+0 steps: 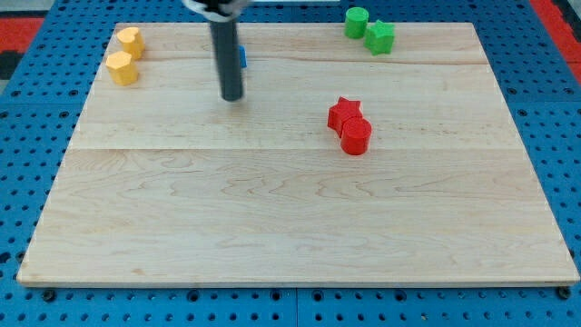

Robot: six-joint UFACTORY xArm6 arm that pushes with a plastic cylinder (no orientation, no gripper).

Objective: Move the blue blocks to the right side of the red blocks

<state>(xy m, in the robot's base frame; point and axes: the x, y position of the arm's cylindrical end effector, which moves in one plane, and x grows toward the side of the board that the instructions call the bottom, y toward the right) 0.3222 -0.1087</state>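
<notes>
Camera view: our dark straight rod (226, 50) comes down from the view's top edge, near upright, upper left-centre of the pale wooden board (290, 218). My tip (232, 97) sits at board level. It's a bare rod end, so no jaws to open or close, and it holds nothing

Blue: we only see one sliver of a blue block (242, 56) poking out from behind the rod's right side, above the tip. Shape hidden, and we can't tell if more blue sits behind the rod or whether rod and block touch

Counts as we see them:
- red x2: red star-shaped block (345, 113) and red cylinder block (356, 137), touching, cylinder just below-right of the star, right of board centre
- green x2: green cylinder block (356, 21) and green star-like block (379, 37), touching or nearly so, at the top edge, right of centre
- yellow x2: upper yellow rounded block (130, 40) and lower yellow hexagon-like block (122, 68), stacked close in the top-left corner

Blue sliver is well to the left of both reds, tip also well apart from them

Board rests on a blue perforated base (27, 182)
</notes>
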